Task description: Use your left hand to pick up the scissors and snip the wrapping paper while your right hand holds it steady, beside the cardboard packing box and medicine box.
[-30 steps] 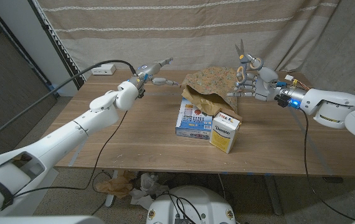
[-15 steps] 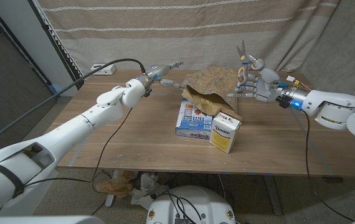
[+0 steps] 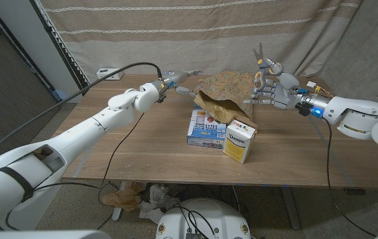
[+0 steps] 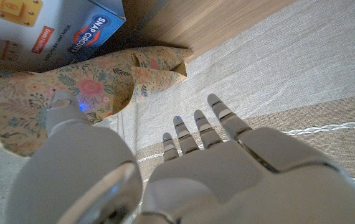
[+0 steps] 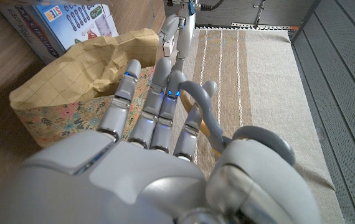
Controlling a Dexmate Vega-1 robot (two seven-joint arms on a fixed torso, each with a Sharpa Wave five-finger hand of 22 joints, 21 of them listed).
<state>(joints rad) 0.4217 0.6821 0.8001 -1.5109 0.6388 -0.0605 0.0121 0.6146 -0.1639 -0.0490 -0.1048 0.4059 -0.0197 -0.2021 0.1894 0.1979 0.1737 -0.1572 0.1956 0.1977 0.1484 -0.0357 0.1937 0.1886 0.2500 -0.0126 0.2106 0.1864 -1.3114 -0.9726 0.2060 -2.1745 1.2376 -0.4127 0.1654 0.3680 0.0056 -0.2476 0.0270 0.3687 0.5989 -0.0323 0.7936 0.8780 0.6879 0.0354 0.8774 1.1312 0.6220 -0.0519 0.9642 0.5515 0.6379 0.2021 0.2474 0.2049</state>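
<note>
The scissors [image 3: 260, 61] stand blades-up in the right hand [image 3: 272, 89] at the wrapping paper's [image 3: 225, 93] right edge, while the empty, spread-fingered left hand [image 3: 176, 79] hovers at the paper's opposite edge, well apart from them.

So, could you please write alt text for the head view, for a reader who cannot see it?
The robot's right hand holds scissors upright, blades up, at the floral wrapping paper, while the open left hand reaches toward the paper from the other side. In front of the paper, two printed boxes stand on the wooden table.
</note>
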